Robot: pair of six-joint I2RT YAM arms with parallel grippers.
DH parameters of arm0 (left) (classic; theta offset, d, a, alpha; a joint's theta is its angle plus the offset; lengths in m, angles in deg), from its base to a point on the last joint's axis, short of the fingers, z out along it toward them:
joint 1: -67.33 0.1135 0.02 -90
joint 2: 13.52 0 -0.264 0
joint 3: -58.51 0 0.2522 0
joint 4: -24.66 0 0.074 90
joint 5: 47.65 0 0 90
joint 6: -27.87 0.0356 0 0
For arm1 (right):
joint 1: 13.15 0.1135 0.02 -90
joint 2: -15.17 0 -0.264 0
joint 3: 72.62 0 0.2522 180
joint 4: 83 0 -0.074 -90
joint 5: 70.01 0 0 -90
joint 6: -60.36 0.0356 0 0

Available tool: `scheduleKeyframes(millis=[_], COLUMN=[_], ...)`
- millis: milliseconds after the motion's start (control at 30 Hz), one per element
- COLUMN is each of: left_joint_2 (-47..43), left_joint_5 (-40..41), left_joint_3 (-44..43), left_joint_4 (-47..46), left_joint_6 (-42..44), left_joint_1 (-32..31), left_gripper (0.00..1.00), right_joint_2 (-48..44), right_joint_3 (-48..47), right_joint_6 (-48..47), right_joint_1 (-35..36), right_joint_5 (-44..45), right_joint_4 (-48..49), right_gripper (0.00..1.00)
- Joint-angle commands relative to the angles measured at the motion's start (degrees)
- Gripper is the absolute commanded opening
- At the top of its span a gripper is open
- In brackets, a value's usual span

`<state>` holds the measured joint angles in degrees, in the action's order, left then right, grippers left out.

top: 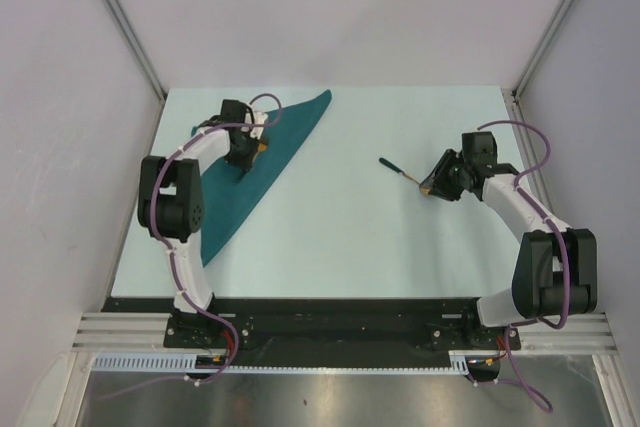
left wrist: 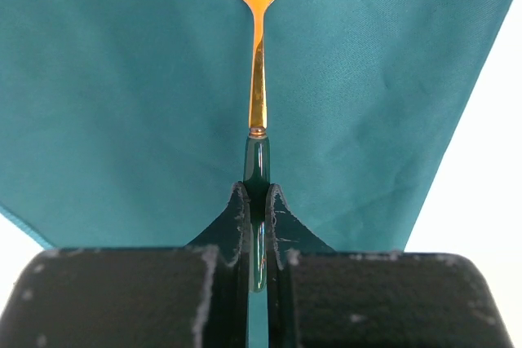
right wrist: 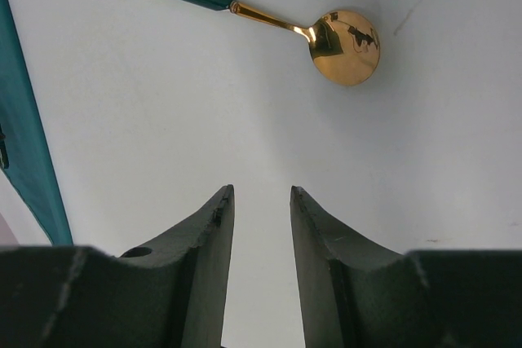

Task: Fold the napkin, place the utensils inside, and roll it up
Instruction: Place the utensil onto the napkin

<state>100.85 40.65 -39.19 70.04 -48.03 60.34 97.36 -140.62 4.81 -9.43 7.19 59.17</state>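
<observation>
From the top, you see a pale table with plain grey walls around it and a shiny metal sheet in front. The teal napkin lies on the far left part of the table, folded into a long pointy shape. Your left gripper is over the napkin. Your right gripper is well apart, on the right side, just beside a spoon.

In the left wrist view, the fingers squeeze tight on the dark handle of a gold fork, with the napkin under it.

In the right wrist view, the fingers stand apart and hold nothing. The spoon lies flat on the bare table ahead of them, not touching them.
</observation>
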Motion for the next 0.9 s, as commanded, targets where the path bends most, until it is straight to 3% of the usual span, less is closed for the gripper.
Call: scheduleKeyframes(millis=[0,200,233,267,300,400,500,567,733,867], left_joint_2=[1.1,2.4,2.8,2.8,2.9,1.6,-0.5,-2.6,-8.1,-12.8], left_joint_5=[0.5,3.1,3.8,4.3,5.1,5.3,5.6,5.4,4.1,4.2], left_joint_3=[-1.4,-2.6,-2.9,-3.3,-3.4,-3.5,-3.7,-3.7,-3.3,-2.1], left_joint_4=[-0.9,-0.3,0.0,0.2,0.2,0.4,0.6,0.6,1.1,0.9], left_joint_6=[1.5,0.7,0.6,0.3,0.1,-0.5,-1.2,-1.7,-3.1,-3.9], left_joint_1=[0.2,0.3,0.2,0.3,0.3,0.3,0.2,0.2,-0.7,-3.1], left_gripper=[0.00,0.01,0.05,0.12,0.31,0.55,0.75,0.82,0.88,0.91], right_joint_2=[-1.1,-1.3,-1.3,-1.2,-1.2,-0.8,0.3,2.0,7.1,11.3], right_joint_3=[0.3,1.1,1.2,1.3,1.4,1.6,1.3,1.2,0.4,0.2], right_joint_6=[-0.7,-0.9,-1.1,-1.1,-1.2,-1.6,-2.0,-2.2,-2.4,-1.9], right_joint_1=[-0.4,-0.3,-0.3,-0.3,-0.4,-0.4,-0.7,-0.9,-3.3,-6.2], right_joint_5=[-0.1,0.1,0.2,0.4,0.5,1.7,5.0,6.7,6.9,2.1], right_joint_4=[0.4,0.3,0.2,0.2,0.1,0.2,0.0,0.7,3.3,6.8], right_gripper=[0.39,0.39,0.39,0.39,0.39,0.40,0.40,0.40,0.39,0.39])
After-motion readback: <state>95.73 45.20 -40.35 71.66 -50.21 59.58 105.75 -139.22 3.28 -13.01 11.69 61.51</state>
